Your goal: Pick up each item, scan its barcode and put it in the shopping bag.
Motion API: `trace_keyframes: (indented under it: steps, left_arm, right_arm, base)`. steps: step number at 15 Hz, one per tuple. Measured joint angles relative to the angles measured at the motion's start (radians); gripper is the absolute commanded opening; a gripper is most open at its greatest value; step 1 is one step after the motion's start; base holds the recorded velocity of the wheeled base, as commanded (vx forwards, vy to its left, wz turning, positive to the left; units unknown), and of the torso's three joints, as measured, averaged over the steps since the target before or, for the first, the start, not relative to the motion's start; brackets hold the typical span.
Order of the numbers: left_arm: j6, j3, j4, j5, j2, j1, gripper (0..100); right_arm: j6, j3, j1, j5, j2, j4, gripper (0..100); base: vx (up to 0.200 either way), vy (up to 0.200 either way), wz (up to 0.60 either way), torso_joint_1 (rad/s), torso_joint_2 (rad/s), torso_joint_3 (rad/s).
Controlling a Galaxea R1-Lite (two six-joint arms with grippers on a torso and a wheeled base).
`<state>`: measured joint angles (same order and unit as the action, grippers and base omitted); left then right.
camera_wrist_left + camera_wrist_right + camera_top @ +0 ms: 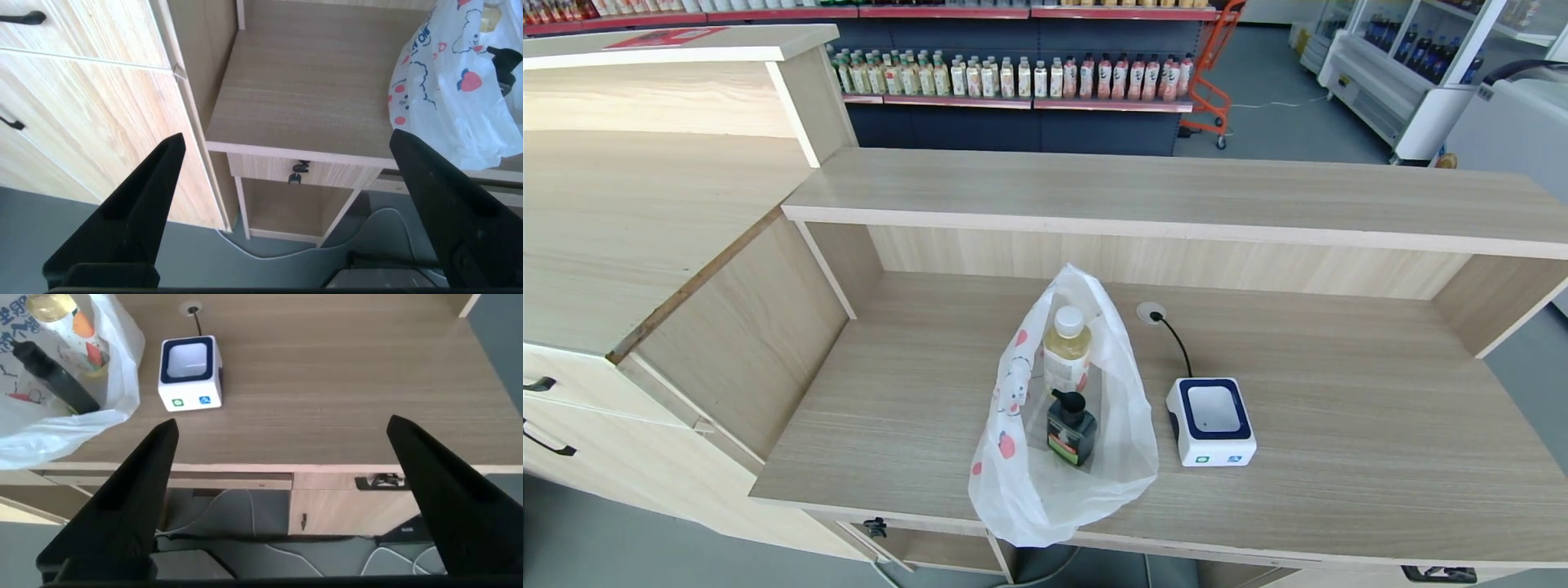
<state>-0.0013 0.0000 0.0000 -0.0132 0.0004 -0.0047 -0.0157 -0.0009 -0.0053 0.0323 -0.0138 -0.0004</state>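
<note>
A white shopping bag [1013, 457] with red hearts stands open on the wooden counter [1339, 425], mouth upward. Inside it are a drink bottle [1067, 349] with a white cap and a dark pump bottle [1071, 428]. To the bag's right stands the white, blue-rimmed scanner [1210, 419]. My left gripper [288, 139] hangs open and empty before the counter's front left corner, the bag [449, 90] off to one side. My right gripper [282, 423] is open and empty in front of the counter's edge, with the scanner [189, 371] and the bag [49, 416] beyond it.
A raised shelf [1176, 192] runs along the counter's back. A tall cabinet [645, 245] with drawers closes off the left side. The scanner's cable [1178, 343] runs to a grommet [1151, 313]. Bare countertop stretches right of the scanner. Cables [245, 531] hang under the counter.
</note>
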Motion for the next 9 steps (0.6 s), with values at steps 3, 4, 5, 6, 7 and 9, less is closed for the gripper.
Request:
trace_keyframes:
  steps: [3,4,5,6,7,9]
  left_arm:
    - [0.000,0.000,0.000,0.000,0.000,0.000,100]
    - [0.000,0.000,0.000,0.000,0.000,0.000,100]
    - [0.000,0.000,0.000,0.000,0.000,0.000,100]
    - [0.000,0.000,0.000,0.000,0.000,0.000,100]
    - [0.000,0.000,0.000,0.000,0.000,0.000,100]
    - [0.000,0.000,0.000,0.000,0.000,0.000,100]
  right_arm:
    - [0.005,0.000,0.001,0.000,0.016,0.002,0]
    - [0.001,0.000,0.001,0.000,0.017,0.002,0]
    - [0.000,0.000,0.001,0.000,0.018,0.002,0]
    - [0.001,0.000,0.001,0.000,0.019,0.002,0]
    - [0.002,0.000,0.001,-0.001,0.019,0.003,0]
    - [0.000,0.001,0.001,0.000,0.019,0.002,0]
  base:
    - [0.000,0.000,0.00,0.000,0.00,0.000]
    - [0.000,0.000,0.00,0.000,0.00,0.000]
    - [0.000,0.000,0.00,0.000,0.00,0.000]
    - [0.000,0.000,0.00,0.000,0.00,0.000]
    - [0.000,0.000,0.00,0.000,0.00,0.000]
    - [0.000,0.000,0.00,0.000,0.00,0.000]
